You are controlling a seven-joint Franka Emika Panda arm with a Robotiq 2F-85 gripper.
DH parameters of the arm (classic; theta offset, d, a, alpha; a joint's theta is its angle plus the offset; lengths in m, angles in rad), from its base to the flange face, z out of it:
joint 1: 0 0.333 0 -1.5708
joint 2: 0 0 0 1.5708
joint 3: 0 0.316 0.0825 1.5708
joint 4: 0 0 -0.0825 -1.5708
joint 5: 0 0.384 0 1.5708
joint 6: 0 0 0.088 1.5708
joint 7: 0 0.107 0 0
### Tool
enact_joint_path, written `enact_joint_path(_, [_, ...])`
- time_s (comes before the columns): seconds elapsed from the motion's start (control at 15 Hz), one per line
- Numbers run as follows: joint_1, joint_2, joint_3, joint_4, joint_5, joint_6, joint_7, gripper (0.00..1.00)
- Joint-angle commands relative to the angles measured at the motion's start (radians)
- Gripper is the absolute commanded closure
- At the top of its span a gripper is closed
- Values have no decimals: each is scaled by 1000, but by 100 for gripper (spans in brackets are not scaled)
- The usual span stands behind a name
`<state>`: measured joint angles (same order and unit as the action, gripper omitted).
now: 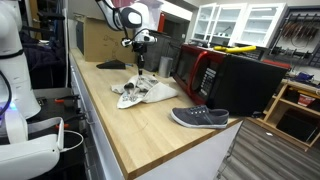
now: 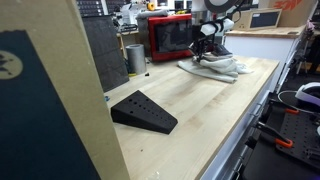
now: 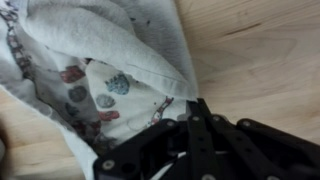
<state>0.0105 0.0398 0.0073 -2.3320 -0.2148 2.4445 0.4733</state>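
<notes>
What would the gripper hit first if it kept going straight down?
Most likely the patterned cloth, whose edge lies right at the shut gripper; the wooden counter lies just beneath, though depth is unclear.

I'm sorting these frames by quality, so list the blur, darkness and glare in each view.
Wrist view: soft all over, the patterned towel smeared, the fingers a dark mass with little detail. In an exterior view, a big out-of-focus panel blocks the left, while the black wedge is readable. In an exterior view, even light, the grey shoe fairly crisp.
</notes>
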Motion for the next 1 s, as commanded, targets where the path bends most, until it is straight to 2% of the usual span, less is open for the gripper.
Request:
enact_joint_path(0.0, [57, 60, 51, 109, 55, -109, -85, 100])
enact_joint_path(0.4, [147, 123, 122, 197, 57, -209, -153, 100])
enact_joint_path(0.73, [192, 162, 171, 236, 104, -280, -254, 100])
enact_joint_path(0.93, [203, 173, 200, 246, 170, -303, -337, 100])
